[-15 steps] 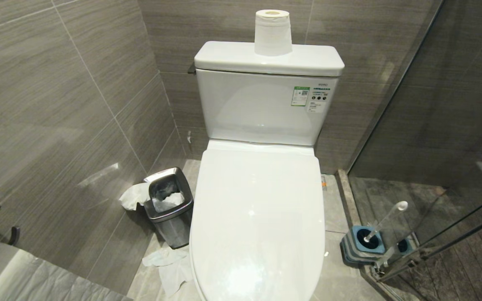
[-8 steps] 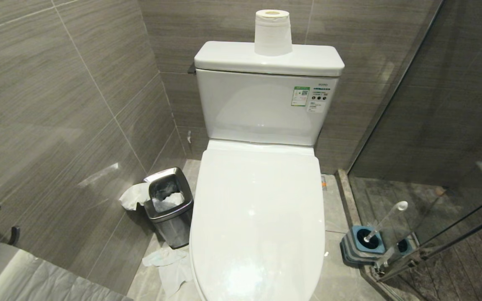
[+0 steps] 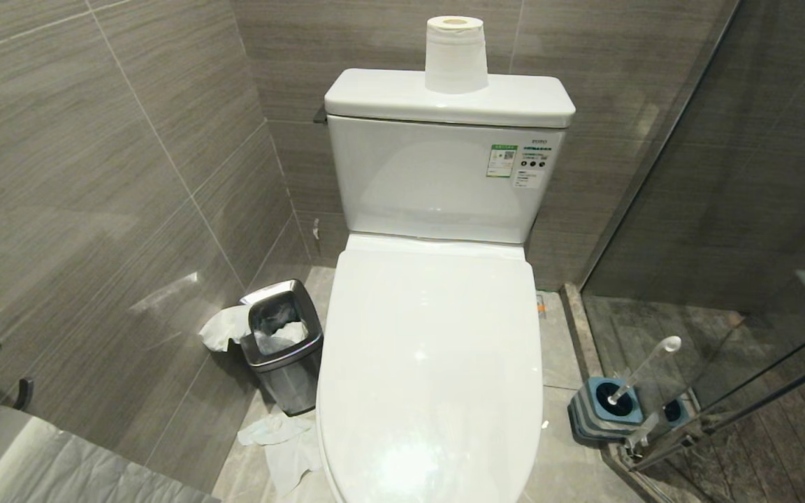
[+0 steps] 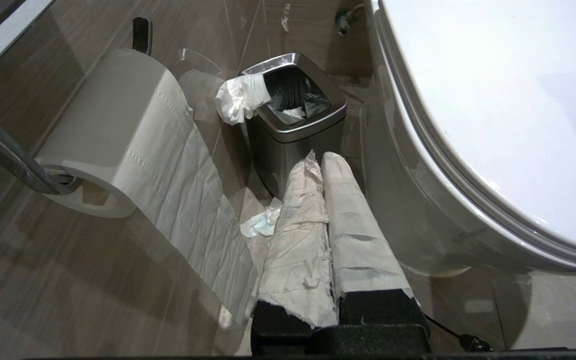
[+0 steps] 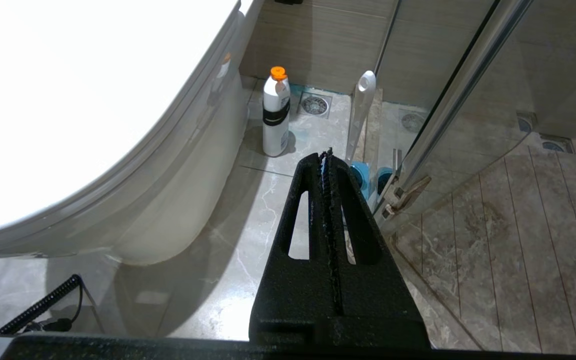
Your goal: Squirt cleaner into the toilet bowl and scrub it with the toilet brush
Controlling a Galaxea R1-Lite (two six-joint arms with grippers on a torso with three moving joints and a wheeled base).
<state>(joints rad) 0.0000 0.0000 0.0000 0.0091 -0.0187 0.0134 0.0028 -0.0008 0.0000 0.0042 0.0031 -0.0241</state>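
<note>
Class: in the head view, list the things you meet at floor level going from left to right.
Waste bin → toilet bowl → toilet brush in its holder.

Nothing has changed across the 3 head views: the toilet bowl point(image 3: 430, 377) with its lid down and the toilet brush point(image 3: 643, 370) in its holder show no difference.

You get dim, even light; glare blows out the toilet bowl point(image 5: 68, 100) lid, soft shadow pools under its rim.
</note>
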